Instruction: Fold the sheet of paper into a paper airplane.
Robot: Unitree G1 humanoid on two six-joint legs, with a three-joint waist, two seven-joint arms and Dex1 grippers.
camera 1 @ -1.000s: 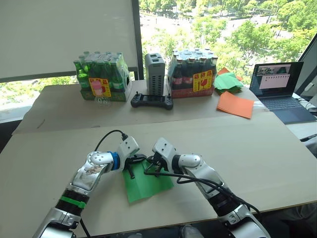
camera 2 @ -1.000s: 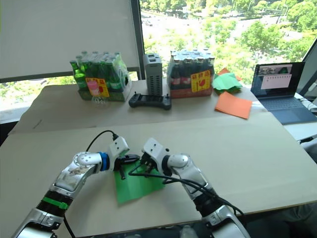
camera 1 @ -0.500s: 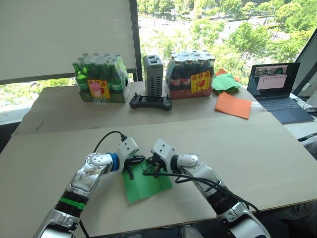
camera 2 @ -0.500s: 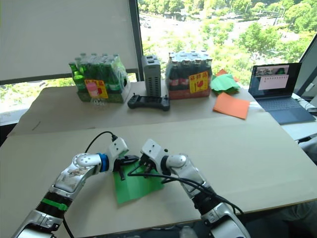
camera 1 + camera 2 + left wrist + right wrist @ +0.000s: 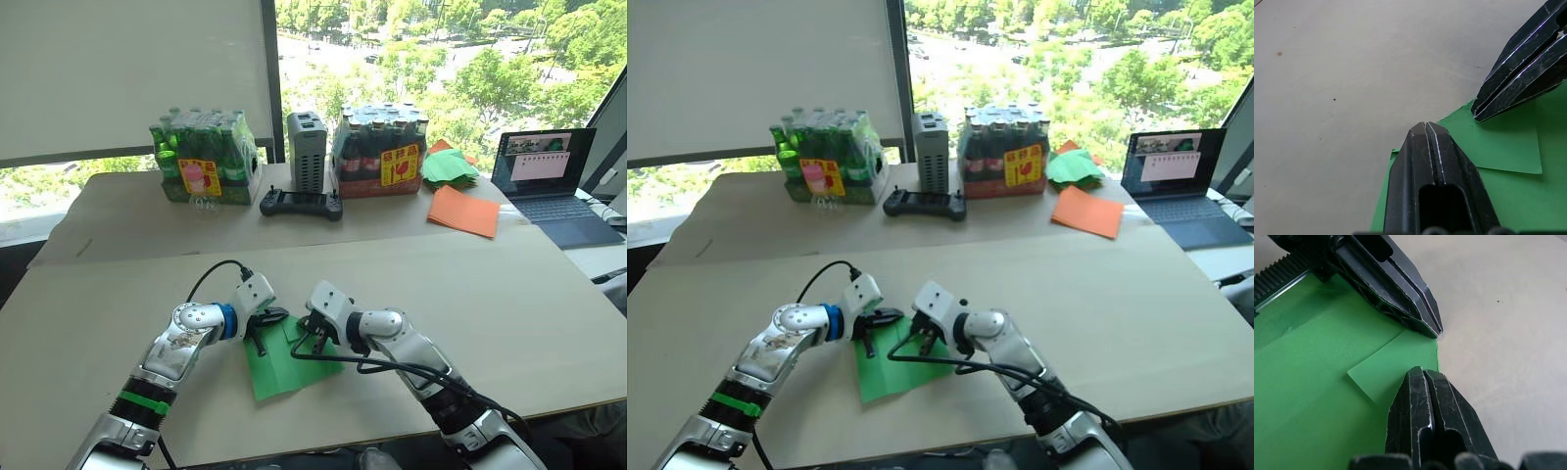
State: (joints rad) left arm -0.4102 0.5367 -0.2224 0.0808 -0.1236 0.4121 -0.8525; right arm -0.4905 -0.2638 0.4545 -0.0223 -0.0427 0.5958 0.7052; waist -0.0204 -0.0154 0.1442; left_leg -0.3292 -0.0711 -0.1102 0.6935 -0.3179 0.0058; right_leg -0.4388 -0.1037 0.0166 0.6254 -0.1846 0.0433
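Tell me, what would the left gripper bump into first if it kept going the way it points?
Probably the right gripper. The left gripper, shut, rests on the paper, and the other one sits just ahead.

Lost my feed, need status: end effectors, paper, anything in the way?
Both end effectors, left and right, shut, tips pressing the paper's far edge. Small corner flap folded over. Nothing nearby blocking.

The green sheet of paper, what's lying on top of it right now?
On the sheet of paper, a small folded corner flap lies flat near its far edge, with the shut left hand and right hand tips pressing there.
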